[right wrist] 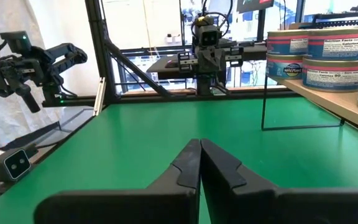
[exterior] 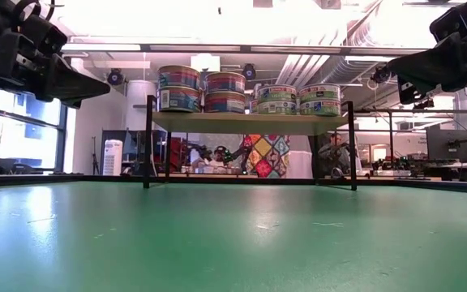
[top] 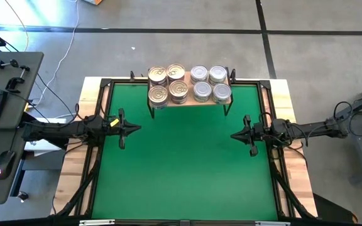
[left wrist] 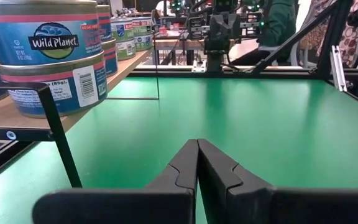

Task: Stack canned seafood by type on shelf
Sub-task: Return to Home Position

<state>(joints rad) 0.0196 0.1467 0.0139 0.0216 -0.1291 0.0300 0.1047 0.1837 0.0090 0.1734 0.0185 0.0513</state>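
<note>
The canned seafood stands on the shelf [top: 190, 102], a light-wood board on thin black legs at the table's far edge. Gold-lidded tins [top: 167, 84] fill its left half, silver-lidded tins [top: 210, 83] its right half; the low view shows both groups stacked two high [exterior: 201, 89]. My left gripper [top: 138, 127] hovers shut at the table's left side, pointing level toward the right. My right gripper [top: 232, 134] hovers shut at the right side, pointing level toward the left. Neither holds anything.
The green table top [top: 187, 169] lies bare between and in front of the grippers, inside a black frame [top: 99, 150]. A grey desk with a keyboard and mouse [top: 2, 164] stands beyond the table's left edge. The shelf's black legs [exterior: 147, 142] stand on the green top.
</note>
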